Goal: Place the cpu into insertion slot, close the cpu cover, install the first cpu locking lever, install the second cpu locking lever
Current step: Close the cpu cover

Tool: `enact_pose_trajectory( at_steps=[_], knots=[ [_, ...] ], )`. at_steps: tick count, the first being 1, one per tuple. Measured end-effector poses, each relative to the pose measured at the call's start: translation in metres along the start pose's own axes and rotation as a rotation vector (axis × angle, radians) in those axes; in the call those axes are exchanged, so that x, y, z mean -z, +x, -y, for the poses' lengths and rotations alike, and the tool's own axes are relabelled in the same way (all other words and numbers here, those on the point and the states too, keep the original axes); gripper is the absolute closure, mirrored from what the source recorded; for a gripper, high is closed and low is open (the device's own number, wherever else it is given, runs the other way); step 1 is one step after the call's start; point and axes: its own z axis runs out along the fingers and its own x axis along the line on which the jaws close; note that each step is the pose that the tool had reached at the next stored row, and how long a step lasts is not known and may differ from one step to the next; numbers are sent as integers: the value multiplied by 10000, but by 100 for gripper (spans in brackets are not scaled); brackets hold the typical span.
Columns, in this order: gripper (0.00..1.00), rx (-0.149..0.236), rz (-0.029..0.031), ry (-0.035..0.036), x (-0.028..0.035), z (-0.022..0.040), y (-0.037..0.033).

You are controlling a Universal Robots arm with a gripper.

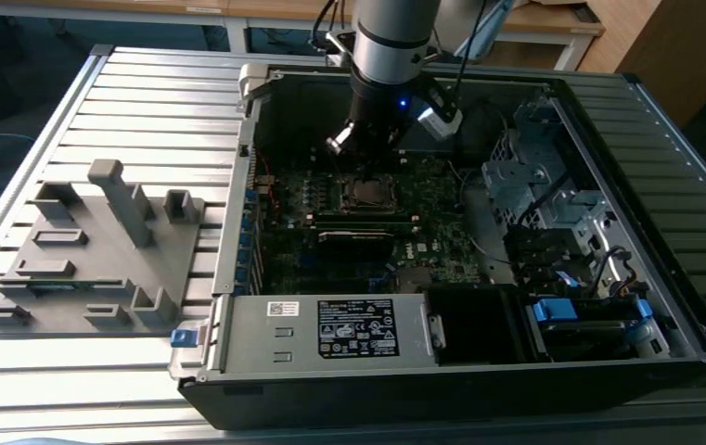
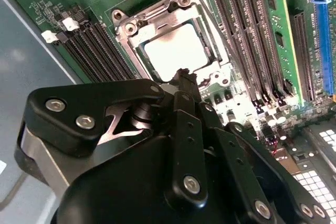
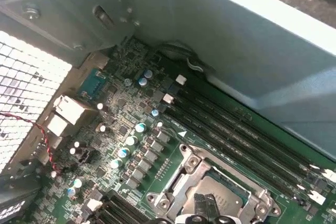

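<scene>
Hanging clenched and empty at the edge of the shiny cpu cover (image 2: 127,29), the gripper (image 2: 182,73) overlooks the dull silver cpu (image 2: 176,51) seated in its window; a black label (image 1: 356,327) marks the power supply (image 1: 266,341).

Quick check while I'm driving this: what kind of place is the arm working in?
Most likely a robotics lab or test cell: an opened computer case lies on a slotted aluminium table, a grey parts fixture sits beside it, and wooden desks stand behind.
</scene>
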Motion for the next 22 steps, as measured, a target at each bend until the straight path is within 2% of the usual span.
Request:
enact_pose_trajectory(
  at_steps=[22],
  knots=[
    [89, 816, -37, 19, 0, 0, 0]
  ],
)
